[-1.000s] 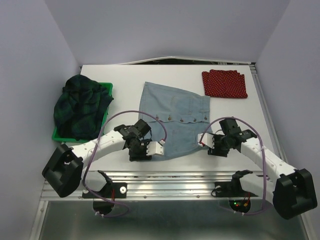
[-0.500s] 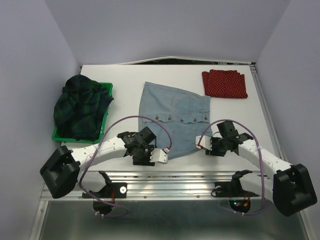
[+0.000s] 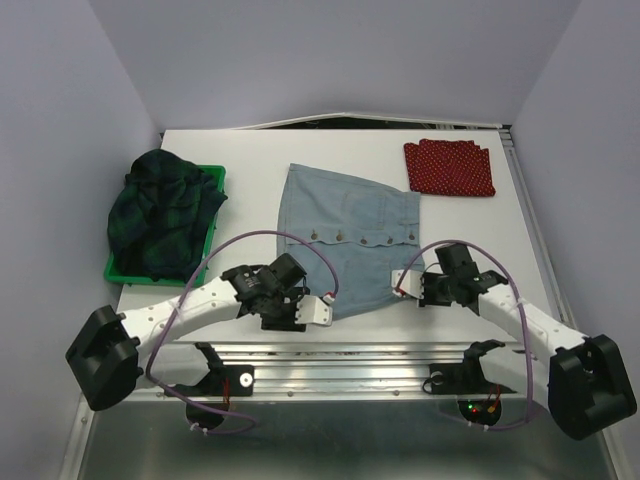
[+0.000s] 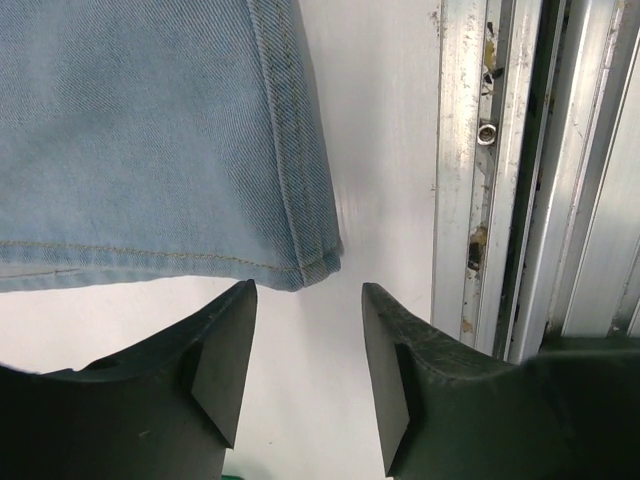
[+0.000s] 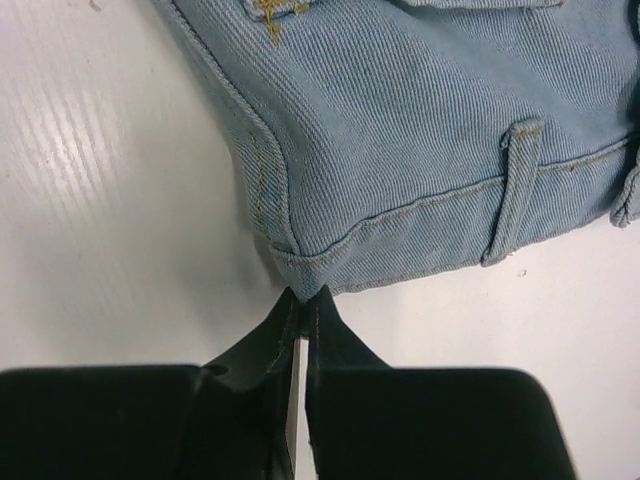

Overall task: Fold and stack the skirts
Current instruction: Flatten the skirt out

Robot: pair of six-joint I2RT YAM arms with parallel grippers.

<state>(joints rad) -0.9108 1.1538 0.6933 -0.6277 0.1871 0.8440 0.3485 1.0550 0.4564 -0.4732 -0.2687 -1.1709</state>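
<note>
Left gripper: fingers apart. Over the last second it has moved nearer the table edge and now brackets the near left corner of the denim skirt.
Right gripper: fingers together at the near right corner, barely shifted. Whether any cloth is nipped is unclear.
Reading: both corners lined up, first fold likely about to begin.
Skirts, three: one denim, flat at centre; one red dotted skirt, folded, far right; one plaid skirt, heaped in the single green bin.

A robot lab booth: plain lavender walls around a white table.
</note>
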